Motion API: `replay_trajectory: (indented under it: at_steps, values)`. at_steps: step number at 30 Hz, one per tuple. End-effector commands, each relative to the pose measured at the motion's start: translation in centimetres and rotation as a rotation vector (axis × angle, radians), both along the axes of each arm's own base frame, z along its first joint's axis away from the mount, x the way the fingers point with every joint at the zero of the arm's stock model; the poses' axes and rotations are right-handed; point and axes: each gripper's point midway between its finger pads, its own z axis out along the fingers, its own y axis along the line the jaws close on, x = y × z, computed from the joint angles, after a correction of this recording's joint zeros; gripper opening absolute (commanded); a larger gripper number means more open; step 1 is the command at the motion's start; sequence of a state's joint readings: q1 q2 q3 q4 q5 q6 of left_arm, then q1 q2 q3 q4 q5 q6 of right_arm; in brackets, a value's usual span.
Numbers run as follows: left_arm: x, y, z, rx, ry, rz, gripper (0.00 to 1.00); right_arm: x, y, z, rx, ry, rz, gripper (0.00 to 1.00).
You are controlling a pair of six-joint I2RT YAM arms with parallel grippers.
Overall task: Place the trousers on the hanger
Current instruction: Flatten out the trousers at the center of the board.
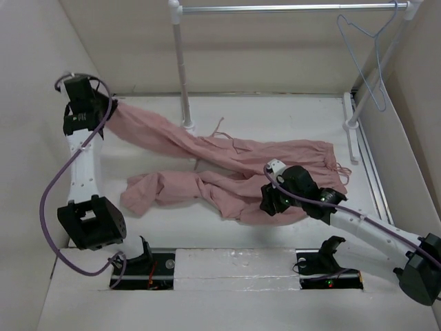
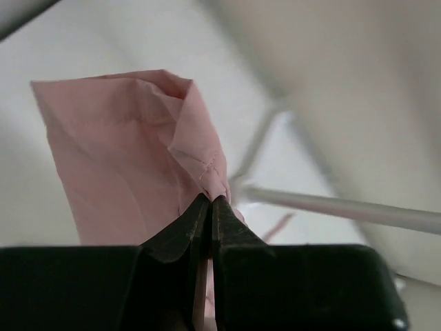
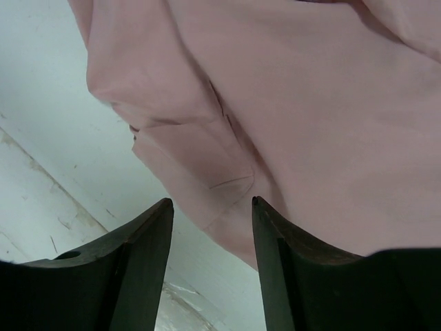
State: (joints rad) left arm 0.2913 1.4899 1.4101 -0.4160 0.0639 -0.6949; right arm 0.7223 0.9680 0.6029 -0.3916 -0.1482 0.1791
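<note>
The dusty-pink trousers (image 1: pixel 227 172) lie spread over the middle of the white table, one leg stretched up to the far left. My left gripper (image 1: pixel 103 110) is raised at the far left and shut on the end of that leg (image 2: pixel 138 158). My right gripper (image 1: pixel 265 205) is open just above the near edge of the trousers (image 3: pixel 289 103), fabric lying between and beyond its fingertips. The pale blue wire hanger (image 1: pixel 365 58) hangs by its hook from the rail at the top right.
A white and metal rail (image 1: pixel 289 8) spans the back on a white post (image 1: pixel 182 69), which stands beside the trousers' leg. White walls close the left and right sides. The arm bases (image 1: pixel 238 269) sit at the near edge.
</note>
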Motion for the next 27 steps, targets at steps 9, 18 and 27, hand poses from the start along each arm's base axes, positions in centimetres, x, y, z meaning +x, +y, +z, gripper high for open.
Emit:
replay_trajectory:
  at_steps: [9, 18, 27]
  values:
    - [3.6, 1.9, 4.5, -0.007, -0.118, -0.004, 0.19, 2.5, -1.7, 3.6, 0.009, -0.118, -0.067, 0.64]
    - [-0.3, 1.4, -5.1, -0.021, 0.135, -0.064, 0.89, 3.7, -6.2, 3.5, -0.034, -0.115, -0.232, 0.67]
    - [-16.5, -2.7, -9.0, -0.017, 0.241, 0.112, 0.78, 4.0, -4.5, 5.5, 0.097, -0.149, -0.155, 0.28]
